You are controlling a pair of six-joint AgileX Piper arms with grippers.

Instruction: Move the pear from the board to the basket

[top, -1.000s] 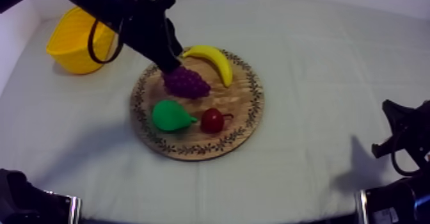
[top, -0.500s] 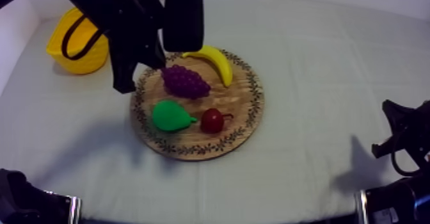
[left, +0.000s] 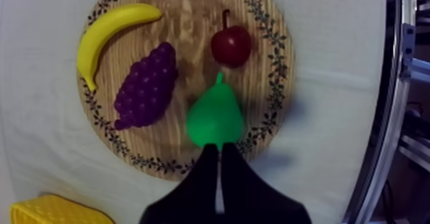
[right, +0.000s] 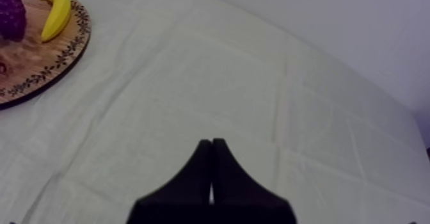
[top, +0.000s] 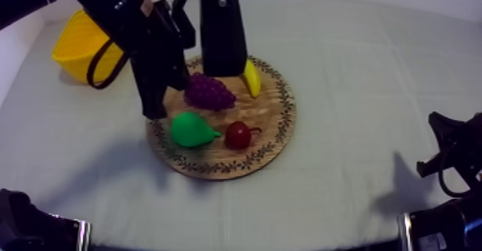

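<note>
Basket [top: 77,50] at board's [top: 267,117] 10 o'clock; left pincer [left: 217,153], clenched on nothing, just beside pear [top: 192,130] at board's 8 o'clock, approach step, next likely needing jaws parted and lowered round pear; right pincer [right: 212,143] clenched, worktop's 4 o'clock.

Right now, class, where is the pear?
The pear lies on the wooden board, at its left front in the top view, beside the small red fruit, just ahead of the left gripper.
</note>
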